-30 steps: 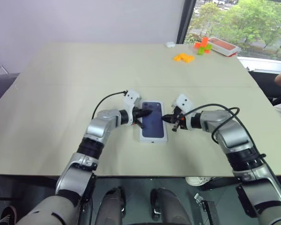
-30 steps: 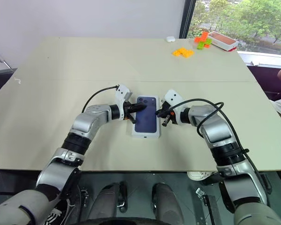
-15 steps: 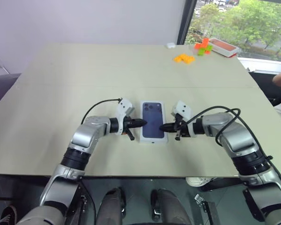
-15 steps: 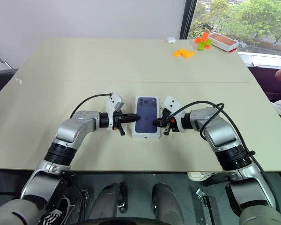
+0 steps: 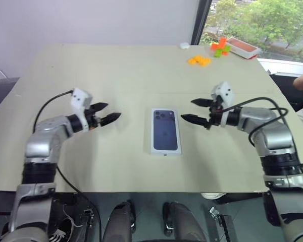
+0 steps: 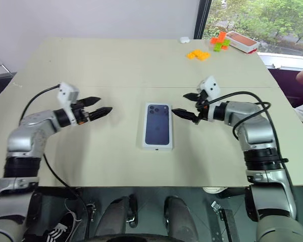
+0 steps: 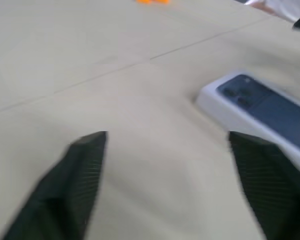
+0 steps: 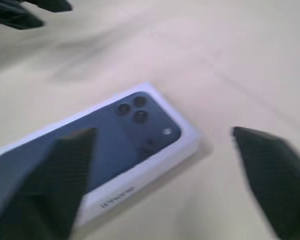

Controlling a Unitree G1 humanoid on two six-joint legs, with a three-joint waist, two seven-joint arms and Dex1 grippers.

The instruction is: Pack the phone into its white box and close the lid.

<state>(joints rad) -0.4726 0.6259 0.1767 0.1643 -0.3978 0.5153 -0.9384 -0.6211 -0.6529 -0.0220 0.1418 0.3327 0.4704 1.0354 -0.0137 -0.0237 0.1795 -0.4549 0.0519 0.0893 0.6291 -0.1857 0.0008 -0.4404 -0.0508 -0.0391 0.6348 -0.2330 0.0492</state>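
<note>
While the lid (image 5: 165, 130) is sitting closed on the table (image 5: 116, 75), printed phone face up, both arms are hanging off to its sides. Left eye view: left gripper (image 5: 107, 113) is holding nothing, fingers spread wide, well left of the lid; right gripper (image 5: 196, 110) is just right of it, spread wide too, empty. Orange blocks (image 5: 198, 61) are lying at the far right edge. Right eye view: same layout, lid lying between the grippers. Left wrist view: lid showing past the splayed fingers (image 7: 79, 170). Right wrist view: lid lying between wide fingers (image 8: 270, 175), touching neither.
</note>
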